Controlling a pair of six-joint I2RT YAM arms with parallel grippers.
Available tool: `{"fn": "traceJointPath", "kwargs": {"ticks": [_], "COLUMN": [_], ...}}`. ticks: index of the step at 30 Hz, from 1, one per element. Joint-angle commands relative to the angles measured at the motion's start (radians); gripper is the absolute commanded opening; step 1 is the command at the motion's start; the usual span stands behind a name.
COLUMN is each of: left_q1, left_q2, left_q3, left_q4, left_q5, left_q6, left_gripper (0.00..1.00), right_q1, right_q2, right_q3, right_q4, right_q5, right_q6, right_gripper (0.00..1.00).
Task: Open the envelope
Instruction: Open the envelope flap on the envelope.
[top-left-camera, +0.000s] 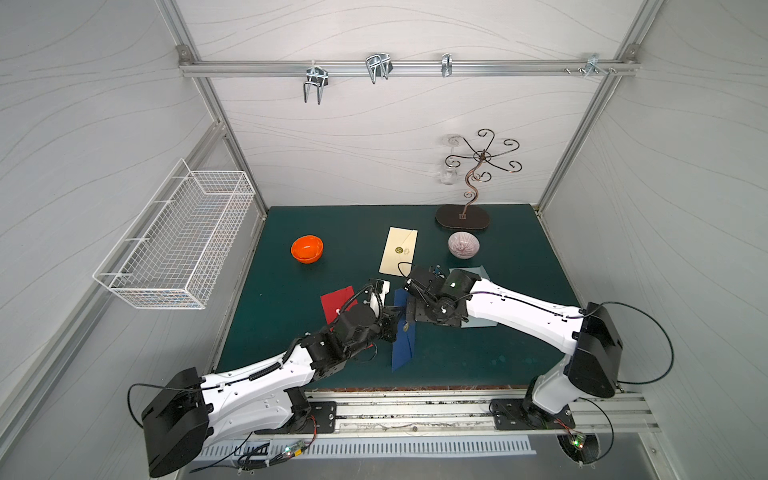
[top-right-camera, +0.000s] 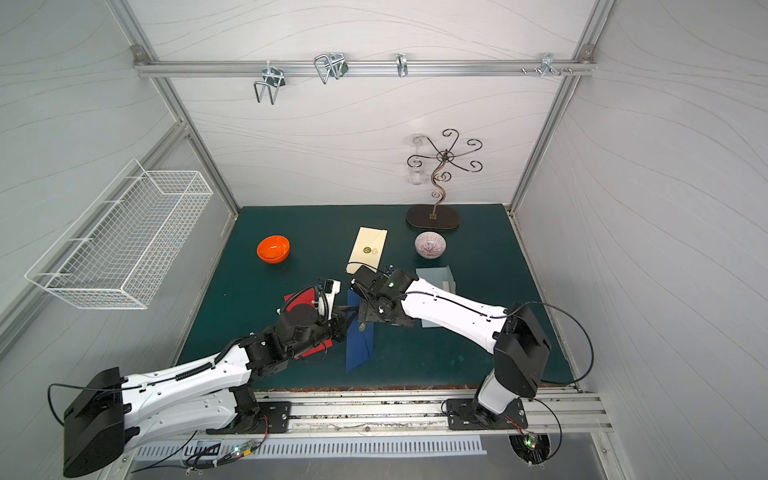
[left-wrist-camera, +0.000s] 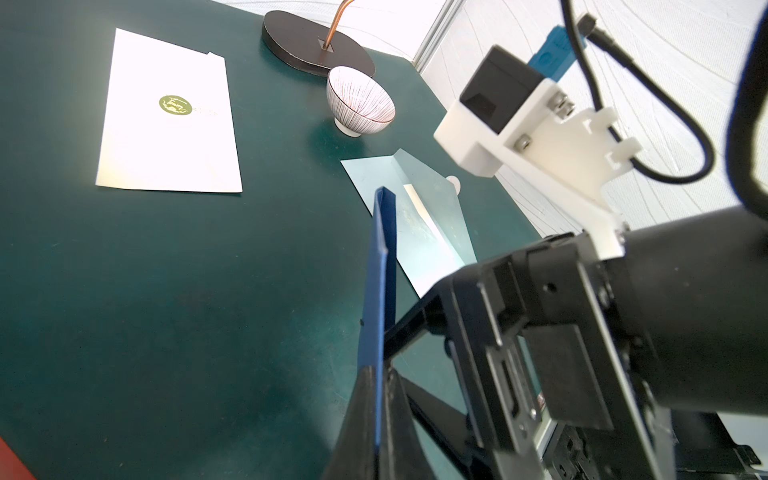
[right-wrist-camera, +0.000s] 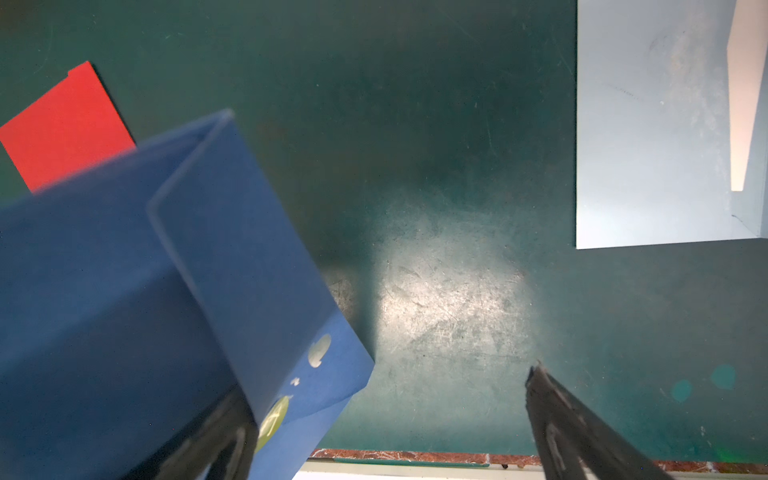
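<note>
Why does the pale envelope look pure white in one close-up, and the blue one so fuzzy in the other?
Left wrist view: the cream envelope is overexposed, washed out to white. Right wrist view: the blue envelope sits very near the lens, so its edges blur, and a bright glare patch lies on the green mat. Both top views: evenly lit, and the cream colour shows.

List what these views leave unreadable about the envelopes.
- Red envelope: top views, mostly under the left arm.
- Pale blue envelope: top views, right arm crosses it.
- Blue envelope: its seal is blurred in the right wrist view.
</note>
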Motion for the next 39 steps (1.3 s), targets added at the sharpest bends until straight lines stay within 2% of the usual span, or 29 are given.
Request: {"fn": "traceJointPath", "kwargs": {"ticks": [1, 39], "left_q1": [-0.005, -0.005], "left_q2": [-0.018, -0.003], "left_q3": [0.026, 0.033], "left_q4": [0.048, 0.046], "left_q5": [-0.013, 0.021], "left_q6": [0.022, 0.040], "left_gripper": [0.00, 0.00], "right_q1": [-0.007, -0.013], "right_q2": [-0.026, -0.040], "right_q3": [-0.021, -0.039], "right_q4": [-0.072, -0.062], "right_q5": [0.045, 0.050], "right_q6": [0.000, 0.000], "right_gripper": [0.99, 0.99]}}
